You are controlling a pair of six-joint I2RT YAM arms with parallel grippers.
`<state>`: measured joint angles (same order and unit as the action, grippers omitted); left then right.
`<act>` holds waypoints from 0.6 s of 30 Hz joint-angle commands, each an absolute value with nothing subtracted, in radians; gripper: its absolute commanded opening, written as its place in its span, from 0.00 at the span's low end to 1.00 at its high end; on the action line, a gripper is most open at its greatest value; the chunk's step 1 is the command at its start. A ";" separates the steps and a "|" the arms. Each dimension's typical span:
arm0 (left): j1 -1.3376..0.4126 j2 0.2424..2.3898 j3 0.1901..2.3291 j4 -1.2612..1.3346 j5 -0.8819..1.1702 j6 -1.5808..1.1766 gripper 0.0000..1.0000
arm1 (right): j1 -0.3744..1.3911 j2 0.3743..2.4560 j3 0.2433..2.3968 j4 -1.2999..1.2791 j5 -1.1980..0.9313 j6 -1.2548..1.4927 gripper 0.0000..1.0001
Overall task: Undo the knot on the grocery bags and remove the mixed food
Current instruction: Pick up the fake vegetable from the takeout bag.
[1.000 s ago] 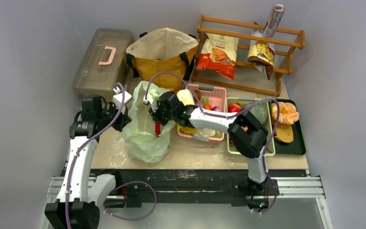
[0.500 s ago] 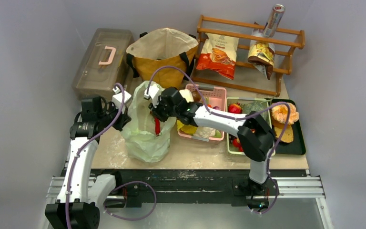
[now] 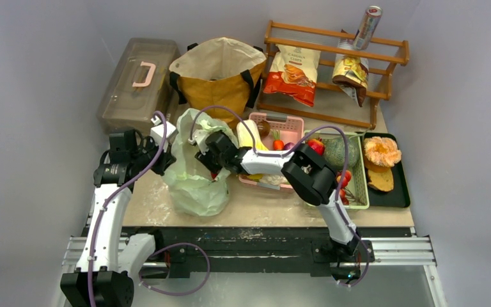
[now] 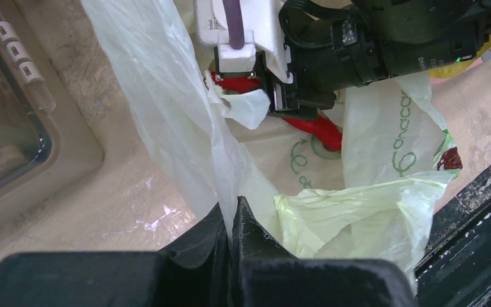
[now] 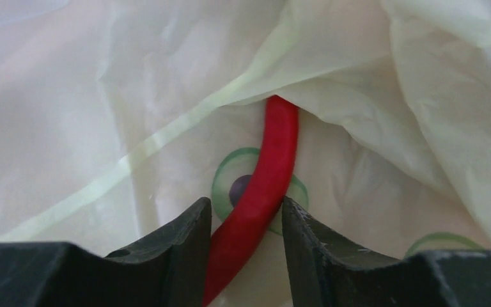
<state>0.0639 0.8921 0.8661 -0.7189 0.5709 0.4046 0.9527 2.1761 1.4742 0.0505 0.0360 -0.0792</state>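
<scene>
The thin pale-green plastic bag (image 3: 195, 185) lies slumped and open on the surface (image 3: 262, 204), near the front edge, between the two arms. Inside it a red chilli (image 5: 265, 185) lies on the bag's printed film. The right gripper (image 5: 246, 217) reaches into the bag's mouth with its fingers parted on either side of the chilli. The chilli lies close against one finger with a small gap at the other, so it is not clenched. The left gripper (image 4: 231, 214) is clenched on a fold of the bag's edge and holds it up. Behind the bag stands the mustard-brown tote (image 3: 220, 96), a lidded box (image 3: 134, 83) to its left and a pink basket (image 3: 291, 125) just to the bag's right.
</scene>
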 commanded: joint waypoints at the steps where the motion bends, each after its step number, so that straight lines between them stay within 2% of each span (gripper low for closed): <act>1: 0.060 0.887 0.880 -0.695 0.578 0.413 0.00 | 0.972 2.219 1.507 0.020 0.125 -0.133 0.34; 4: 0.060 0.889 0.885 -0.695 0.574 0.411 0.00 | 0.973 2.229 1.547 -0.103 0.096 -0.121 0.10; 6: 0.060 0.891 0.887 -0.695 0.573 0.409 0.00 | 0.973 2.216 1.574 -0.172 0.046 -0.100 0.00; 12: 0.061 0.895 0.882 -0.696 0.556 0.408 0.00 | 0.973 2.049 1.554 -0.173 0.006 -0.080 0.00; 18: 0.060 0.888 0.863 -0.683 0.530 0.407 0.00 | 0.973 1.860 1.495 -0.071 -0.163 -0.093 0.00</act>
<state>0.0639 0.8978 0.8658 -0.7189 0.5495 0.4042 0.9672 2.0430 1.5200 -0.1627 -0.0299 -0.0925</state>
